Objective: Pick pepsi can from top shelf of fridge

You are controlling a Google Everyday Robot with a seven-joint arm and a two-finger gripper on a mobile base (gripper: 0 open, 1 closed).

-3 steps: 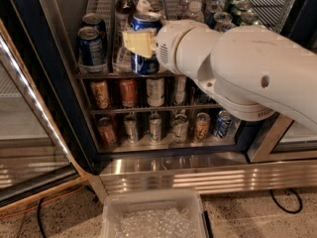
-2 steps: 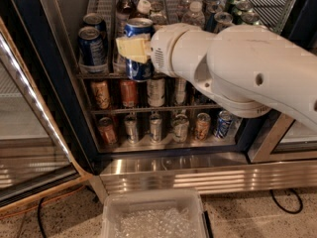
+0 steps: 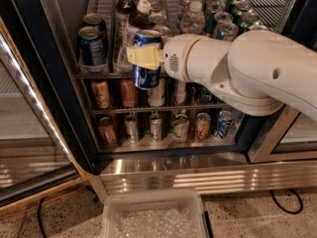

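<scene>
My gripper (image 3: 141,58) is shut on a dark blue pepsi can (image 3: 147,77); a yellow finger (image 3: 144,57) crosses its side. The can hangs upright in front of the fridge (image 3: 65,90), at about the height of the front rail of the top shelf (image 3: 100,75), and is off the rack. Two more dark blue cans (image 3: 91,46) stand in the left lane of that shelf. My white arm (image 3: 247,68) reaches in from the right and hides the shelf's right part.
Bottles (image 3: 142,15) and green cans (image 3: 241,10) stand on the top shelf behind. Lower racks hold small cans (image 3: 156,127). The open glass door (image 3: 29,133) is at left. A clear plastic bin (image 3: 153,217) sits on the floor below the steel base (image 3: 208,175).
The gripper with the pepsi can has moved down; the can now hangs lower, in front of the shelf rail.
</scene>
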